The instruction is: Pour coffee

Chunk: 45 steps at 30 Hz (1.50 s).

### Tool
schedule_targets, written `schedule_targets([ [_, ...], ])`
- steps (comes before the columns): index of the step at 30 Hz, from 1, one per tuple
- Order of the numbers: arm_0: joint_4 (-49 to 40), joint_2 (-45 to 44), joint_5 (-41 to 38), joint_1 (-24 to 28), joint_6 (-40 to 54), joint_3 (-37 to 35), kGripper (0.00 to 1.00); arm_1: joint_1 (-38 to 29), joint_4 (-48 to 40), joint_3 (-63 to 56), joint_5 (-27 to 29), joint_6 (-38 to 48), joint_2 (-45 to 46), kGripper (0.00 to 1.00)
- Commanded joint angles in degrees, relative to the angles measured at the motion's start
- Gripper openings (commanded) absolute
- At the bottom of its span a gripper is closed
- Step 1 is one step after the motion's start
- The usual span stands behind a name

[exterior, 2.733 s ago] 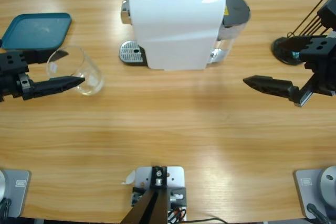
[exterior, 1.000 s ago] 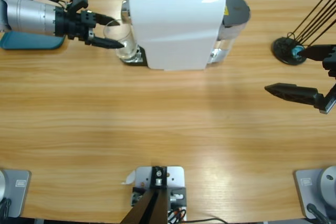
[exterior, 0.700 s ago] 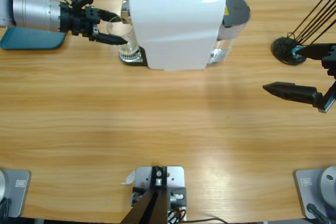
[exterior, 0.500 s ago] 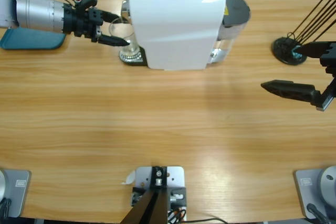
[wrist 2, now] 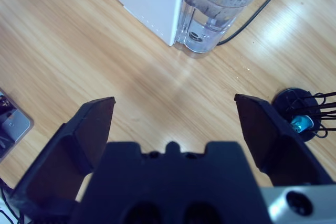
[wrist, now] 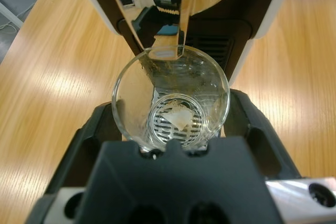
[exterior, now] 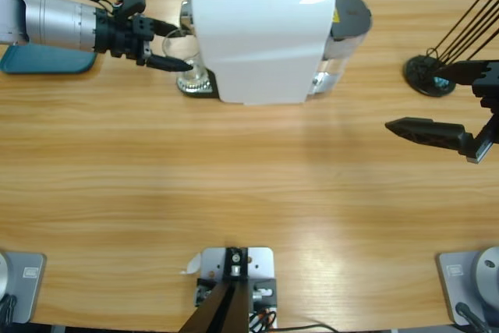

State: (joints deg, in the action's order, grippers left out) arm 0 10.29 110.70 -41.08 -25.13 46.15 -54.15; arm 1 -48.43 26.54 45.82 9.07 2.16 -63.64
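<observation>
The left hand (wrist: 170,148) grips the empty glass (wrist: 171,100) on the coffee machine (exterior: 261,37) drip grate at eleven o'clock on the counter (exterior: 249,193). No coffee visible; brewing remains. The right hand (wrist 2: 173,124) gapes, idle.

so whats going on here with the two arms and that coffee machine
The left gripper holds a clear glass on the drip tray of the white coffee machine, right under its spout, with one of the jaws on either side of the glass. The glass looks nearly empty, with only a faint tan trace at the bottom. The right gripper hangs open and empty over bare table on the far side, beside a black stand with thin rods.
</observation>
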Motion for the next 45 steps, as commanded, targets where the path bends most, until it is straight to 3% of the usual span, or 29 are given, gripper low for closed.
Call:
schedule_targets([
  [1, 0.5, 1.9, 0.6, -1.2, -0.7, 1.7, 0.000, 1.3, -0.4, -1.6, -0.4, -0.9, -1.6, 1.000],
  [11, 0.5, 1.9, 0.7, -1.2, -0.7, 1.8, 0.000, 1.3, -0.5, -1.5, -0.5, -0.9, -1.9, 1.000],
  [12, 0.5, 1.9, 0.8, -1.2, -0.9, 1.8, 0.084, 1.3, -0.5, -1.5, -0.5, -0.9, -2.0, 1.000],
  [13, 0.5, 1.9, 1.2, -1.1, -1.3, 1.7, 0.472, 1.3, -0.6, -1.4, -0.5, -0.9, -2.1, 1.000],
  [15, 0.5, 1.8, 1.0, -0.5, -1.3, 2.1, 0.799, 1.3, -0.6, -1.3, -0.5, -0.9, -2.2, 1.000],
  [19, 0.6, 1.5, -0.2, 0.5, -2.1, 2.3, 0.987, 1.3, -0.5, -1.3, -0.5, -1.0, -2.2, 1.000],
  [29, 0.6, 1.0, -4.1, 3.3, -4.1, 2.3, 1.000, 1.3, -0.7, -1.0, -0.5, -1.0, -2.5, 1.000],
  [32, 0.6, -2.9, -7.6, 5.8, -4.0, 5.3, 1.000, 1.4, -0.8, -0.5, -0.5, -1.2, -2.6, 1.000],
  [37, 0.5, -13.5, -6.6, 8.1, -5.8, 13.2, 1.000, 6.4, -0.8, 0.9, -1.4, -1.2, -0.2, 0.985],
  [38, 0.5, -15.8, -6.6, 7.9, -7.4, 14.8, 1.000, 8.3, 0.5, 2.6, -1.4, -0.5, 0.2, 0.884],
  [41, 0.5, -22.2, -6.0, 5.9, -14.4, 19.4, 1.000, 14.2, 7.8, 10.9, -0.8, 3.7, -1.4, 0.329],
  [42, 0.5, -24.4, -4.1, 5.0, -17.2, 20.9, 1.000, 15.8, 7.4, 12.4, -0.6, 4.5, -1.9, 0.058],
  [43, 0.5, -27.0, 0.0, 3.5, -21.4, 22.5, 1.000, 16.7, 4.8, 13.1, 0.5, 5.5, -2.4, 0.000],
  [45, 0.2, -31.8, 7.1, 1.8, -28.1, 24.7, 1.000, 17.8, -0.4, 13.7, 3.0, 13.5, -5.0, 0.000],
])
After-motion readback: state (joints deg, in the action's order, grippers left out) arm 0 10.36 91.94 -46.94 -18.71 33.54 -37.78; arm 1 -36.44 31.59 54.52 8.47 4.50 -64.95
